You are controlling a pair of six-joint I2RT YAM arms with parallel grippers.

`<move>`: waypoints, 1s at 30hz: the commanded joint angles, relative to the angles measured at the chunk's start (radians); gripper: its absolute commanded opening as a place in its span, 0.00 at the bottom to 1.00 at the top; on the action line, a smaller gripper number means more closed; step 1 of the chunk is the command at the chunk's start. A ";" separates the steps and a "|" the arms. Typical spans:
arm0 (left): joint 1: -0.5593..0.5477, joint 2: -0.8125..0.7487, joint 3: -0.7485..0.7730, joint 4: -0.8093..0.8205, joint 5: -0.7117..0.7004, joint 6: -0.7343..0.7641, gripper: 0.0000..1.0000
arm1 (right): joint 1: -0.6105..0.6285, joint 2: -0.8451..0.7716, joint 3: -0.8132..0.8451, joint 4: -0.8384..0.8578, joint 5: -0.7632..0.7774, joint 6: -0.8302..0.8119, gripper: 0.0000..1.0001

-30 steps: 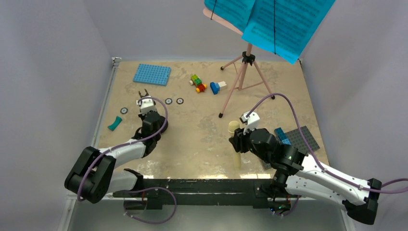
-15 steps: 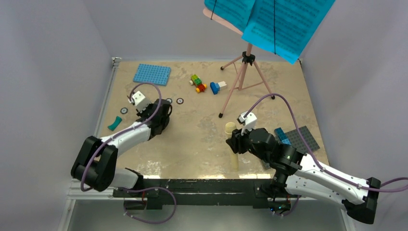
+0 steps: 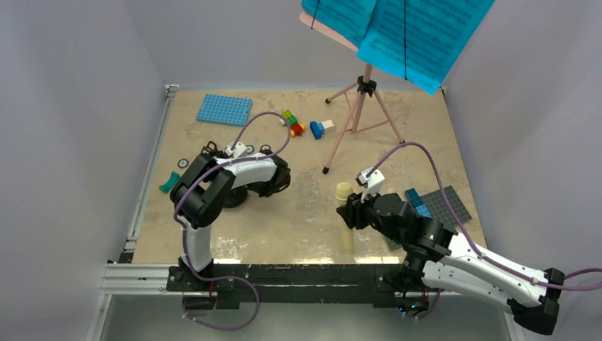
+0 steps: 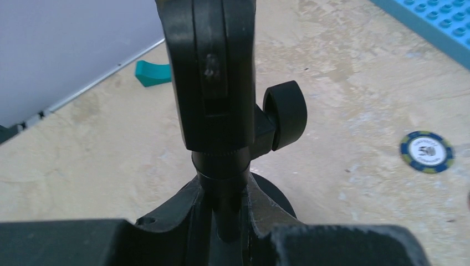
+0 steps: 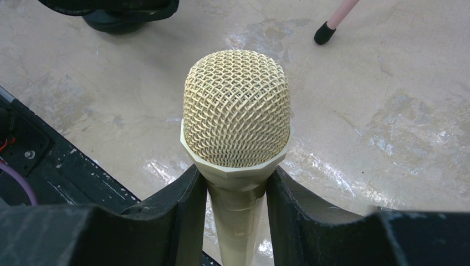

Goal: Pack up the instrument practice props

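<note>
The black mic stand (image 4: 213, 72) stands on its round base on the table. My left gripper (image 4: 227, 210) is shut on its thin stem just below the knob; in the top view it sits at the left centre (image 3: 245, 190). My right gripper (image 5: 237, 205) is shut on the cream microphone (image 5: 236, 108), held upright by its handle near the table's front (image 3: 344, 192). The pink tripod music stand (image 3: 358, 114) stands at the back right with the cyan sheet-music pages (image 3: 419, 32) on its board.
A blue baseplate (image 3: 224, 109) lies at the back left and a grey one (image 3: 446, 204) at the right by a blue brick (image 3: 417, 199). Small toy bricks (image 3: 292, 122) lie mid-back. A teal piece (image 3: 169, 182) and poker chips (image 4: 426, 152) lie at the left.
My left arm has folded and turned its gripper, still shut on the mic stand. My right arm has barely shifted with the microphone.
</note>
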 commanded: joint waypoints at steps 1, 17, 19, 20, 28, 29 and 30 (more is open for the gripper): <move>-0.005 -0.037 -0.026 -0.312 -0.081 -0.443 0.00 | -0.002 -0.007 -0.009 0.032 0.006 0.000 0.00; -0.132 -0.161 -0.107 -0.314 -0.131 -0.440 0.00 | -0.002 0.007 -0.001 0.035 -0.009 -0.016 0.00; -0.132 -0.197 -0.072 -0.314 -0.137 -0.371 0.00 | -0.002 0.007 0.006 0.034 -0.010 -0.016 0.00; -0.133 -0.214 -0.037 -0.313 -0.135 -0.306 0.00 | -0.002 0.008 0.010 0.033 -0.010 -0.017 0.00; -0.138 -0.345 0.196 -0.314 -0.193 0.034 0.00 | -0.002 0.004 0.026 0.021 -0.017 -0.025 0.00; -0.139 -0.355 0.235 -0.314 -0.215 0.079 0.00 | -0.002 0.003 0.027 0.021 -0.018 -0.025 0.00; -0.137 -0.360 0.274 -0.314 -0.237 0.128 0.00 | -0.002 0.004 0.028 0.021 -0.020 -0.025 0.00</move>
